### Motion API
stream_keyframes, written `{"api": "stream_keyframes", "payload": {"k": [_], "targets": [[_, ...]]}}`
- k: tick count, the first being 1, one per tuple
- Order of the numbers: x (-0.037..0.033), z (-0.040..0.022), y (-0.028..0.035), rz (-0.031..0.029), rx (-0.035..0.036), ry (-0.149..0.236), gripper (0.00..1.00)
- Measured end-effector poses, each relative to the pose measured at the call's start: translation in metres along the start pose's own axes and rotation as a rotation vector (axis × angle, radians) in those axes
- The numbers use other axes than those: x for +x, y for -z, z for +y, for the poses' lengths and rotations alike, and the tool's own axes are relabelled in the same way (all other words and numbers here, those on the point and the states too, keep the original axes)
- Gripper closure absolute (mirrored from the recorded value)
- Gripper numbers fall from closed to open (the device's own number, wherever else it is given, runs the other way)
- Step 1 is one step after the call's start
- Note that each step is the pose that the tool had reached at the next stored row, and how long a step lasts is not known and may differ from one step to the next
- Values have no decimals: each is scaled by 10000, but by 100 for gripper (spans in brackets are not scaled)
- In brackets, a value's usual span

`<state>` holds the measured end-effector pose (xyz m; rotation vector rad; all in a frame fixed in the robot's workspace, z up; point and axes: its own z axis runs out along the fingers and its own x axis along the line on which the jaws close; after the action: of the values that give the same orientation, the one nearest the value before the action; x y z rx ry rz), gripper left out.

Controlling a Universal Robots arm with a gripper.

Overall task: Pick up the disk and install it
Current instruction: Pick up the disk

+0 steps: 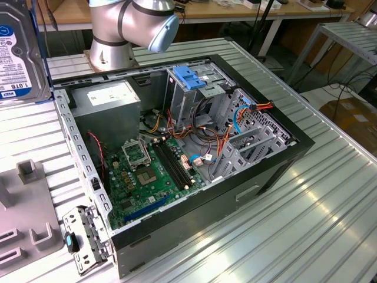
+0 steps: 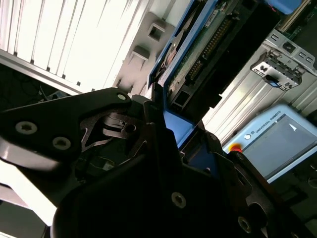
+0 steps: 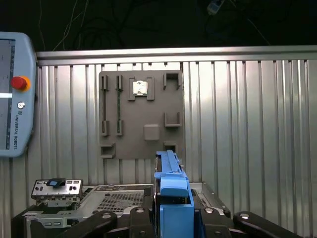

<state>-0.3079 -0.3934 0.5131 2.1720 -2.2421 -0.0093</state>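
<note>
**Disk in the grip, clear of the table, install not yet done**

The disk (image 1: 20, 56) is hanging in the air at the exterior view's left edge. It's standing near upright w/ its white-and-blue label facing the camera, and it's well apart from the open case (image 1: 194, 221). In the first wrist view it's showing edge-on, blue rail (image 3: 171, 183) up the middle. In the second wrist view its circuit-board side (image 2: 198, 49) is turning toward the lens.

The gripper (image 3: 172, 218) is clamping the disk. The black jaws are sitting narrow against both sides of it, nothing else between them.

Step in hand, as I'm judging it: the pick-up part is done and the carry toward the case is under way, w/ no install yet. The cage (image 1: 189, 88) w/ the blue plastic top is standing inside the case, nearer the exterior view's right. Getting the disk in there is going to call for squaring its rails to the cage opening, approaching clear of the loose cables, and not knocking the grey box (image 1: 109, 100) beside it.

Count:
- 1 disk, 1 gripper, 1 arm (image 1: 132, 23)
- 1 case, 1 cage, 1 grey box
- 1 grey fixture plate (image 3: 133, 134) lying on the ribbed table (image 1: 306, 224)
- 1 pendant (image 3: 15, 99)
- 1 small metal bracket (image 3: 56, 189) w/ a blue clip, beside the case
- Rails: 1 showing plainly; can't tell about the far side
</note>
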Motion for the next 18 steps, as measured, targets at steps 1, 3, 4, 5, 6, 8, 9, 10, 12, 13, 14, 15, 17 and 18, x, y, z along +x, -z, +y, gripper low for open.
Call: {"api": "stream_keyframes", "payload": {"k": [1, 3, 4, 5, 6, 8, 9, 10, 12, 13, 14, 15, 17, 18], "targets": [[6, -15, 0, 0, -3, 0, 63], [17, -45, 1, 0, -7, 1, 63], [22, -58, 1, 0, -8, 0, 63], [27, -71, 1, 0, -10, 0, 63], [32, -88, 2, 1, -12, 0, 63], [45, -122, 2, 1, -17, 0, 63], [50, -137, 2, 1, -18, 0, 63], [65, -157, 2, 0, -19, 0, 63], [85, -184, 2, 1, -21, 0, 63], [90, -200, 2, 1, -23, 0, 63], [95, -216, 2, 1, -25, 1, 63], [107, -249, 3, 1, -28, 0, 63], [124, -307, 3, 1, -35, 0, 63], [130, -329, 4, 2, -40, 0, 63]]}}
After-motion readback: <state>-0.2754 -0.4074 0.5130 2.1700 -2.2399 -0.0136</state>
